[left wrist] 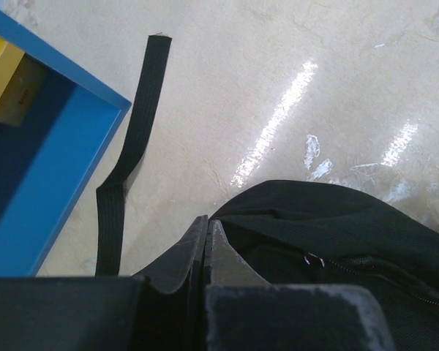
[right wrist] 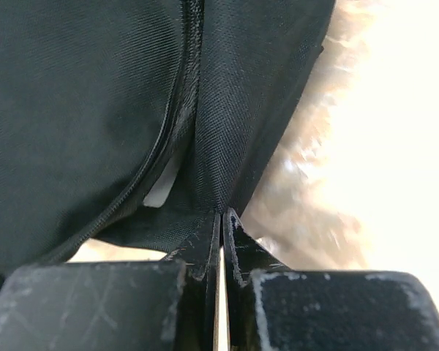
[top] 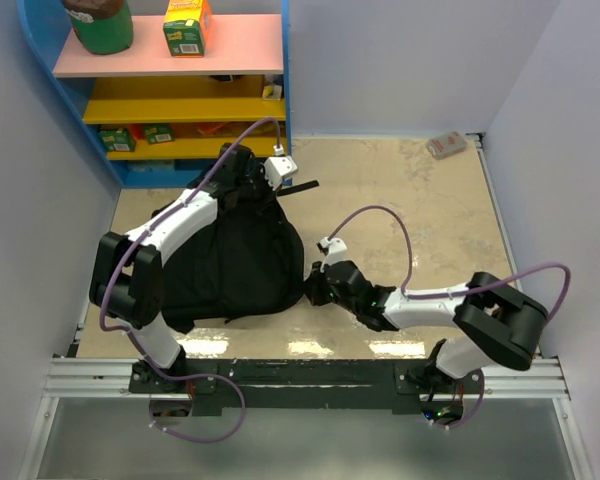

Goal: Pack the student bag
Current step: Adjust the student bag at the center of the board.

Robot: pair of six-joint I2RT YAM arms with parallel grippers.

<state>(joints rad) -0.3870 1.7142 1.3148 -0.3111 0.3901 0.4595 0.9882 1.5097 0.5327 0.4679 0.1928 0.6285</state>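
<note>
The student bag [top: 230,255], a big black fabric backpack, lies on the beige floor left of centre. My left gripper [top: 238,166] is at the bag's far top edge. In the left wrist view its jaws are pressed together [left wrist: 206,219], and the bag's fabric [left wrist: 351,227] rises right up to the tips. A zip pull [left wrist: 314,258] shows close by. My right gripper [top: 315,285] is at the bag's right side, low to the floor. In the right wrist view it is shut [right wrist: 221,212] on a fold of bag fabric [right wrist: 80,110] next to the zip seam [right wrist: 183,95].
A loose black strap [left wrist: 143,110] trails over the floor toward the blue shelf unit [left wrist: 51,168]. The shelf unit [top: 280,110] stands at the back left with boxes and a green jar on it. A small flat object [top: 446,145] lies at the back right by the wall.
</note>
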